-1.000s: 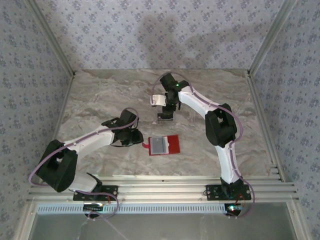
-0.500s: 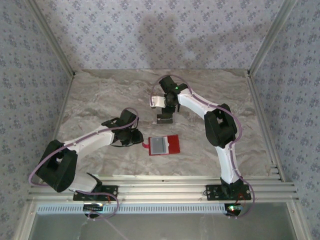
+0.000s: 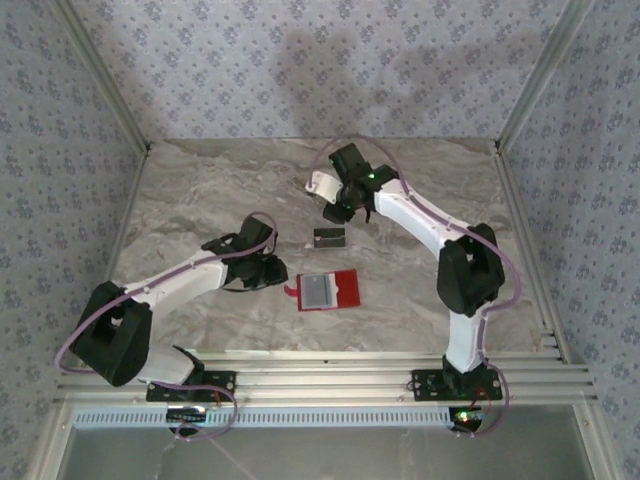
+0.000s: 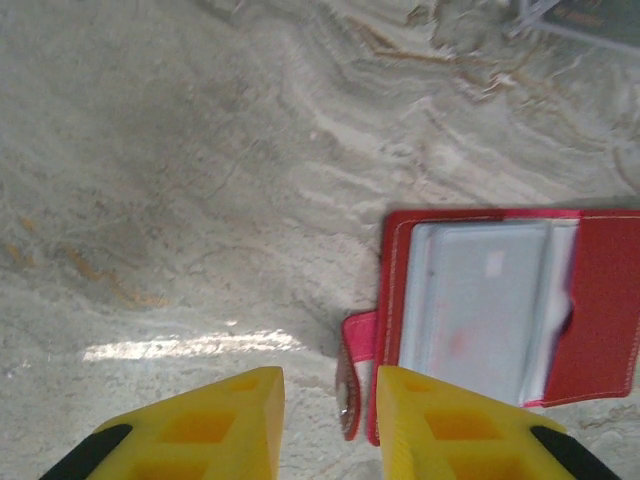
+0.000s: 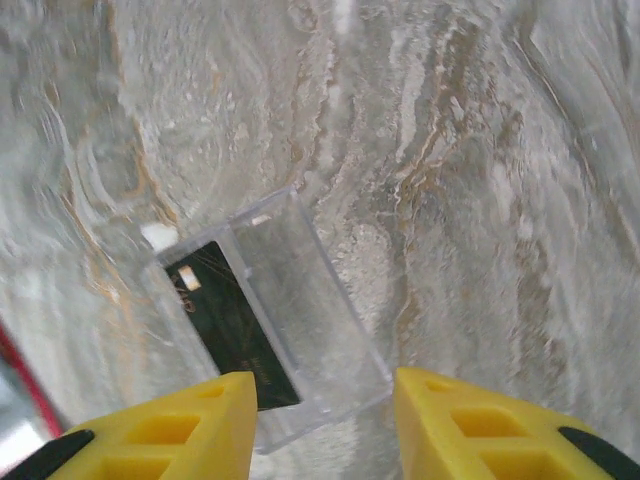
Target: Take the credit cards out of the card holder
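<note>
Worktop [image 3: 200,200] is grey marbled stone. My left arm [image 3: 180,278] comes in from the near-left corner and my right arm [image 3: 420,215] from near-right, bending over toward the far middle. Left pincer [image 4: 328,385] sits just left of the card holder [image 3: 345,290], fingers a narrow gap apart, nothing clamped. Right pincer [image 5: 325,385] hangs over the worktop on the far side of the clear plastic rectangle [image 5: 310,300], fingers moderately apart, empty. The holder lies flat and open around the middle of the worktop, a bit toward the near edge, red cover down and clear pocket up. The plastic rectangle lies flat just beyond it on the far side, not touching it. The credit cards [image 4: 480,290] show through the pocket, pale face with a faint pink blotch, inside the holder. A dark card [image 5: 225,325] with a chip lies along one side of the plastic rectangle; can't tell if it's under or inside it. Holder's side tab [image 4: 358,345] sticks out left, in line with the left pincer's gap, close by one finger; contact unclear.
</note>
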